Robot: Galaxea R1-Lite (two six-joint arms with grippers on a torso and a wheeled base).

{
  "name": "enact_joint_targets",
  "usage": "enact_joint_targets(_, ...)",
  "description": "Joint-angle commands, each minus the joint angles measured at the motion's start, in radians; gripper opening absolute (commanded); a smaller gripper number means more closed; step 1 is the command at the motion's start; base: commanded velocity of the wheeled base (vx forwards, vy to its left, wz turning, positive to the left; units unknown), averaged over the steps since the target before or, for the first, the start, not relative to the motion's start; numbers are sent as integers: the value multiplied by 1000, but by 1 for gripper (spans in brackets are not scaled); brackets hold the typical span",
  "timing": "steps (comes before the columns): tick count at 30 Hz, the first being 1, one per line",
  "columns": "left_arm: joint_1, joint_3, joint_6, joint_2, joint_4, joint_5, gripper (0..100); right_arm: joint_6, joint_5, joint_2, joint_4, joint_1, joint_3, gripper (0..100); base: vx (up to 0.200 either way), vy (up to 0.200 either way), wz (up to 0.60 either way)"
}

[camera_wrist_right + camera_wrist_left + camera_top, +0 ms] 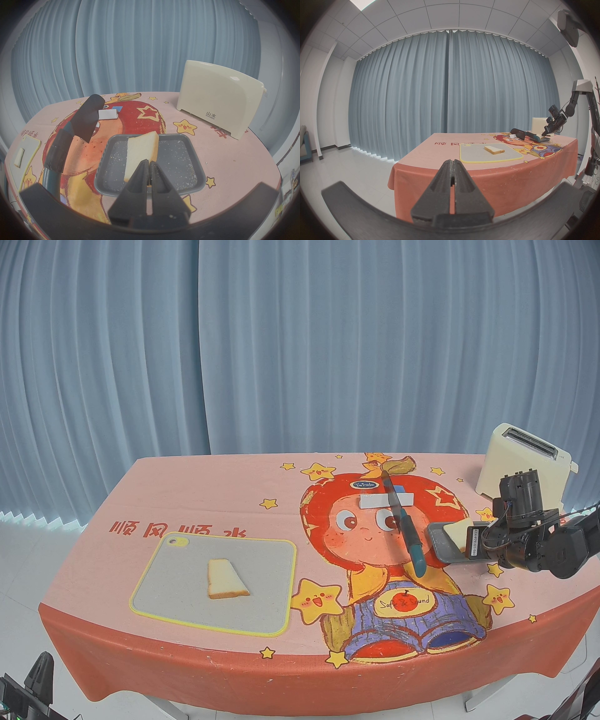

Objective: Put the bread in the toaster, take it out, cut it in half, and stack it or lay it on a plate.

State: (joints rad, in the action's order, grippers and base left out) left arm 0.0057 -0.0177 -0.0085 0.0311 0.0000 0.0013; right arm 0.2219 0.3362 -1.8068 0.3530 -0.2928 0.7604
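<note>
A half slice of bread (226, 580) (494, 150) lies flat on the grey cutting board (181, 590) at the table's left. My right gripper (470, 541) (149, 165) is shut on the other bread half (459, 531) (140, 153), holding it tilted on edge over the dark grey plate (442, 545) (181, 162). The cream toaster (524, 465) (218, 97) stands just behind the plate at the far right. My left gripper (453, 167) hangs off the table's left front corner, shut with nothing in it.
A knife (406, 527) (84, 118) with a teal handle lies slantwise on the cloth between the board and the plate, close to the plate's left side. Curtains close off the back. The table's front edge curves near the plate.
</note>
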Motion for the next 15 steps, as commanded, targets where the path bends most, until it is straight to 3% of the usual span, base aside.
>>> enact_joint_targets(1,2,18,-1,0,0,0,0,1,0,-5,0,0,-1,0,0,0,0)
enact_joint_targets(4,0,18,-1,0,0,0,0,1,0,-2,0,0,-1,0,0,0,0)
enact_joint_targets(5,0,18,-1,1,0,0,0,1,1,0,-2,0,-3,100,0,0,0)
enact_joint_targets(15,0,18,-1,1,0,0,0,1,0,38,-2,-3,-10,100,0,0,0)
